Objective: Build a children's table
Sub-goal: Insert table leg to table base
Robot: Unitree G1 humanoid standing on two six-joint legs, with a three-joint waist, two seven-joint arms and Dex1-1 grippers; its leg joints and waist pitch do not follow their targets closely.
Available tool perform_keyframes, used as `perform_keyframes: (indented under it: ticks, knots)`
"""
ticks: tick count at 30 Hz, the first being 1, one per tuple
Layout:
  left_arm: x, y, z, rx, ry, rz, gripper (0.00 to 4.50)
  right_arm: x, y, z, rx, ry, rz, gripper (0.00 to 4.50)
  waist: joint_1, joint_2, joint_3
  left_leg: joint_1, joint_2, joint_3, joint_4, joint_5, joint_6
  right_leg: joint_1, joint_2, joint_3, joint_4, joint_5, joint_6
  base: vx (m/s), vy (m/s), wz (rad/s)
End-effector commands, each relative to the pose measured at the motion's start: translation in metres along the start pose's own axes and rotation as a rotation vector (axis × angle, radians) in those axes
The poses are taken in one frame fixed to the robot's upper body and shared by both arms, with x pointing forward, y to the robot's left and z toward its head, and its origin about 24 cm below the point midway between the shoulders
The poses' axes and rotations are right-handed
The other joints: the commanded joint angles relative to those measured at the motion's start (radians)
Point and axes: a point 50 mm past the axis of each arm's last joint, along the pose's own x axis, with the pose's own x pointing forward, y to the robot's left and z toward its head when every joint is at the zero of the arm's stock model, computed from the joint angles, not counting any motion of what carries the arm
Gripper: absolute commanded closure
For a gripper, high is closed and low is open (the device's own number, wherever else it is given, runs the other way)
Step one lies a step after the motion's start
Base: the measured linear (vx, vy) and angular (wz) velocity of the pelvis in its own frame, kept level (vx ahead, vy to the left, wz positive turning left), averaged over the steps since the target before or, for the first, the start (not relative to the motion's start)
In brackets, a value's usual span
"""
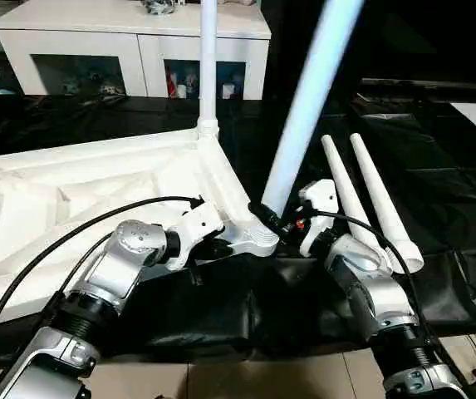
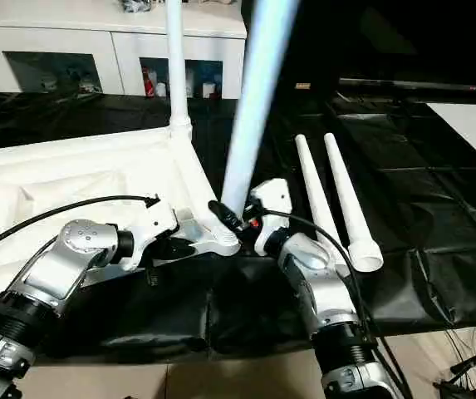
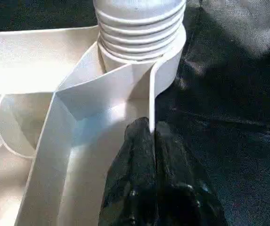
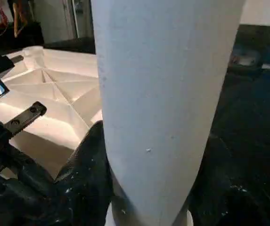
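— Grip check? Right gripper (image 1: 272, 218) is clamped on the leg (image 1: 308, 104) base, at the near corner socket (image 1: 252, 239).
— And its axis?
— Leaning right, not yet plumb. Left gripper (image 3: 151, 141) pinches the tabletop (image 1: 71, 191) rim beside it.

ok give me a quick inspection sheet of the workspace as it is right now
surface: black sheeting covers the table under the work.
job's things: table top lies underside up; one leg stands in the far corner socket; a second leg leans at the near corner socket, its threads above the socket in the left wrist view; two spare legs lie side by side on the sheeting.
clutter: nothing seen.
grippers: left gripper pinches the top's rim by the near socket; right gripper clamps the leaning leg near its base.
cables: black cable runs along the left arm.
surroundings: white cabinet behind.
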Motion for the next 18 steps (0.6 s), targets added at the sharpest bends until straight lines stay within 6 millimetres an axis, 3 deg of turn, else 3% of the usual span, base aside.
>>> perform_keyframes:
  ticks: [1,12,18]
  knots:
    - [0.002,-0.006,-0.017,-0.033,0.064,-0.014,4.5,-0.009,-0.003,-0.031,0.053,0.201,-0.005,2.65,-0.005,0.006,-0.045,0.012,0.003,0.004,-0.081,-0.443,-0.006,0.029,-0.022,0.013,-0.088,-0.361,-0.158,0.0,0.0,0.0]
    - [0.002,-0.007,-0.018,-0.012,0.074,-0.013,4.5,-0.003,-0.012,-0.034,0.077,0.308,-0.014,2.65,-0.021,-0.002,-0.039,0.017,0.002,-0.005,-0.082,-0.526,-0.024,0.014,-0.028,0.01,-0.107,-0.538,-0.103,0.0,0.0,0.0]
    - [0.002,-0.01,-0.021,-0.022,0.082,-0.023,4.5,-0.004,-0.008,-0.037,0.089,0.306,-0.013,2.65,-0.023,-0.003,-0.041,0.018,0.004,-0.005,-0.085,-0.541,-0.025,0.011,-0.025,0.011,-0.107,-0.509,-0.107,0.0,0.0,0.0]
